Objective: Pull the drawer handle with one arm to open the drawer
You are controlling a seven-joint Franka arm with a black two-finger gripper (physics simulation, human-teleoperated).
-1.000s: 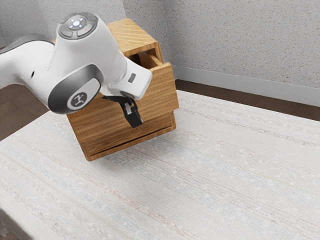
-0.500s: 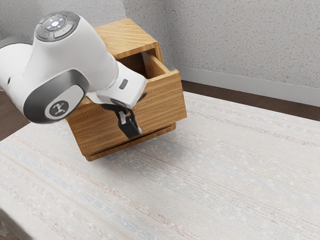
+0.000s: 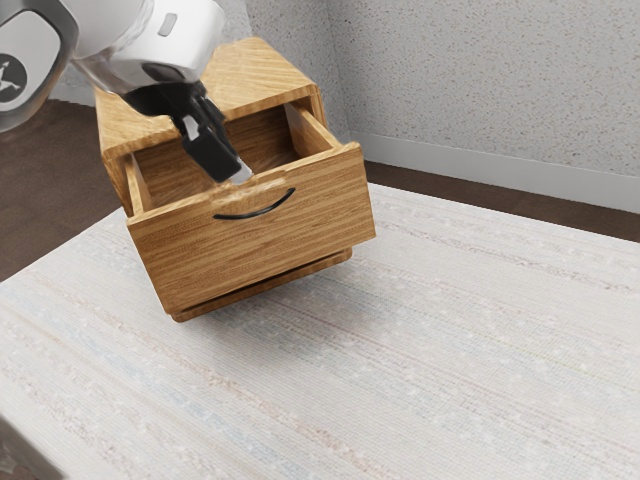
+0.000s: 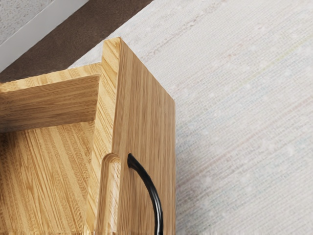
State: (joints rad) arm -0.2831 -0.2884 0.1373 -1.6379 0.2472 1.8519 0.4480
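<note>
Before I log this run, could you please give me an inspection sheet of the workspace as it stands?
Surface: pale woven-textured table, flat.
Job's things: wooden cabinet on the table; its drawer pulled well out; black curved handle on the drawer front.
Clutter: nothing seen.
Grippers: one claw at the drawer front's top edge, just above the handle, not around it.
Cables: nothing seen.
Surroundings: grey speckled wall, pale baseboard, dark floor.
</note>
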